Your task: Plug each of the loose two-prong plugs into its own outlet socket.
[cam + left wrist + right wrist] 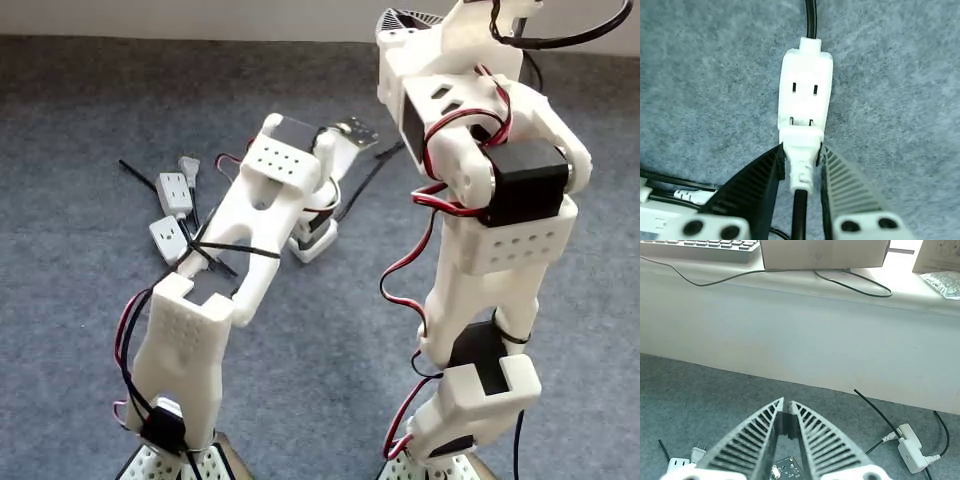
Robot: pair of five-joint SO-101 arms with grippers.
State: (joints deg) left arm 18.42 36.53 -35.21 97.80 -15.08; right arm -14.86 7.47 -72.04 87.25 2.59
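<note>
The left gripper [802,150] clamps the two-prong plug [801,172], its prongs seated in the white outlet socket [805,90] at the high view's centre, long axes in line. The right gripper [786,406] is closed.

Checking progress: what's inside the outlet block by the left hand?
A white plug sits in the outlet block, in the slot pair nearest the left hand; the other pair is empty. The prongs are hidden.

No legible txt, nos. or signs anywhere. Cardboard box [940,252], upper right of right wrist view, has faint print & a line drawing, too small to read. Keyboard [700,246], upper left: key legends too blurred.
</note>
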